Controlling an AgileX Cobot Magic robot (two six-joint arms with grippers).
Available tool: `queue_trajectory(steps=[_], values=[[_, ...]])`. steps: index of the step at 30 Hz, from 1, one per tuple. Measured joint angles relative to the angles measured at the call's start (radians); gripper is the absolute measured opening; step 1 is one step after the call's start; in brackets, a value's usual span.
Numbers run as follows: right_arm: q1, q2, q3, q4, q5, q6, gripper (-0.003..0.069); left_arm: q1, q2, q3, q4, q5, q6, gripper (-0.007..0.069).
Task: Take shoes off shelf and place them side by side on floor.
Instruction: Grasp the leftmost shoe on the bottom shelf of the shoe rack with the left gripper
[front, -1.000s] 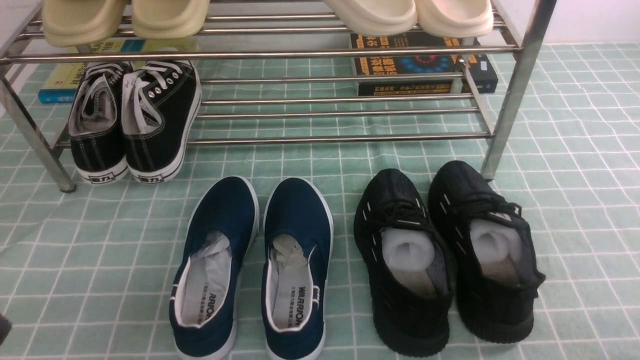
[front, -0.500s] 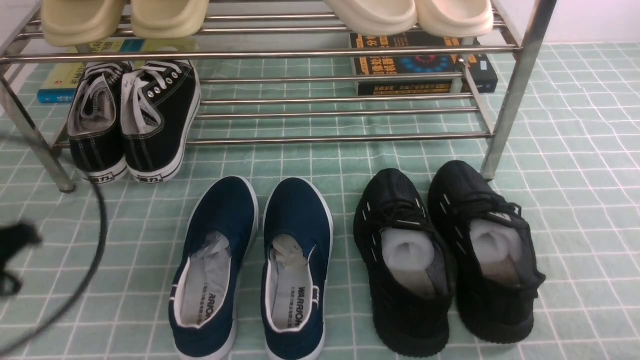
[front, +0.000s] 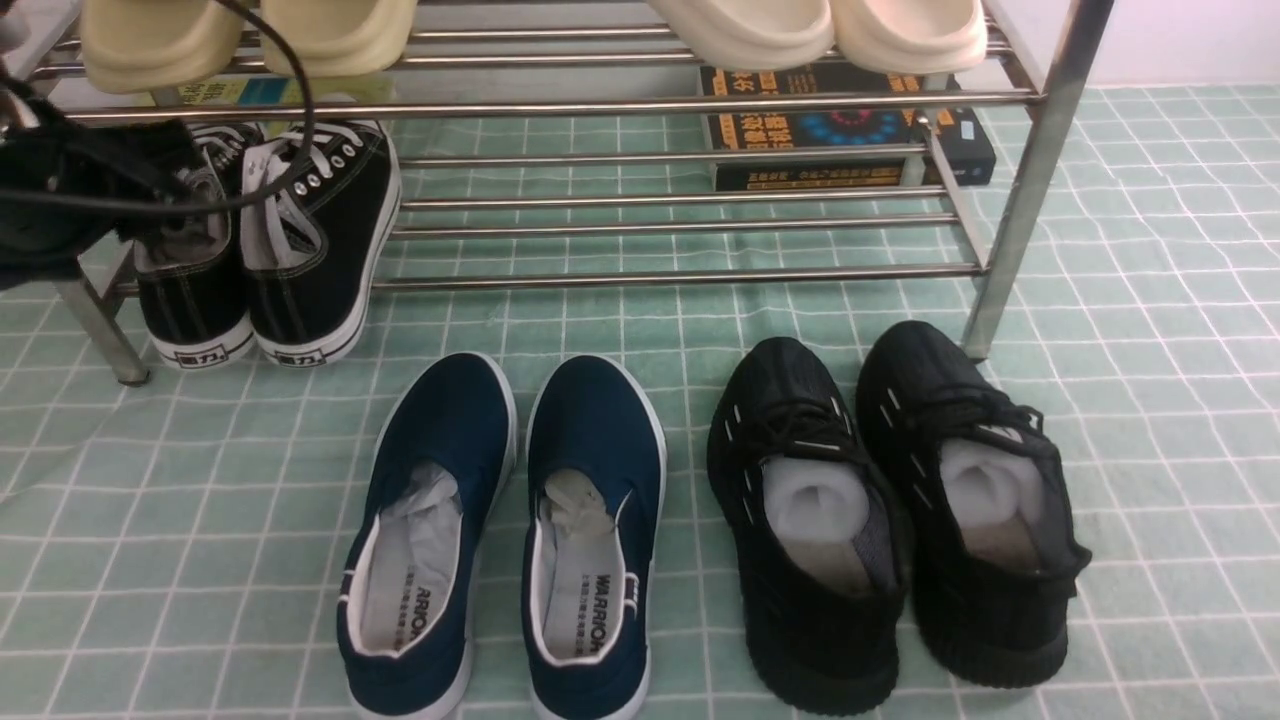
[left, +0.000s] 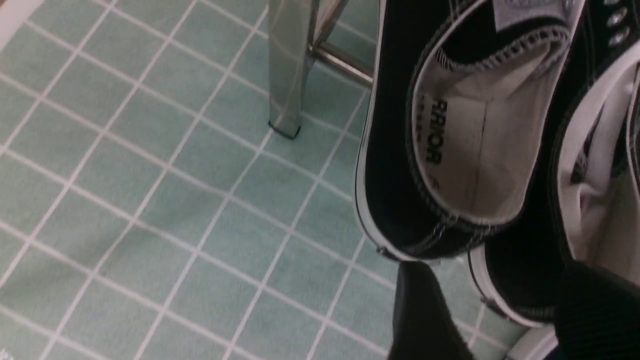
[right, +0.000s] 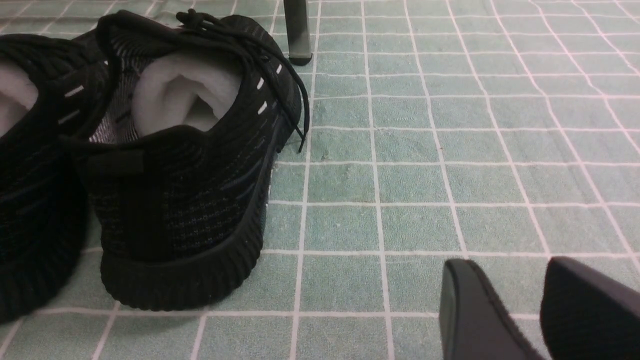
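up comes our left gripper from eight o'clock to ten, and we see it spread wide beside the heels of the shoes. they sit at ten on the shelf, heels past the front bar. bare floor lies at eight, beside the navy slip-ons. our right gripper hangs narrowly parted, holding nothing.

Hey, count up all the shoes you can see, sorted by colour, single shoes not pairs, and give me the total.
Black canvas sneakers with white laces: 2
Navy slip-ons: 2
All-black knit sneakers: 2
Pale yellow slides: 2
Cream slides: 2
Total: 10 shoes
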Motion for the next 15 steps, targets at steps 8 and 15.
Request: queue_trajectory(steps=[8, 15], values=[[0.000, 0.000, 0.000, 0.000, 0.000, 0.000, 0.0237, 0.000, 0.134, -0.027, 0.138, -0.084, -0.049, 0.0407], [0.000, 0.000, 0.000, 0.000, 0.000, 0.000, 0.0237, 0.000, 0.196, -0.027, 0.247, -0.104, -0.066, 0.0408]])
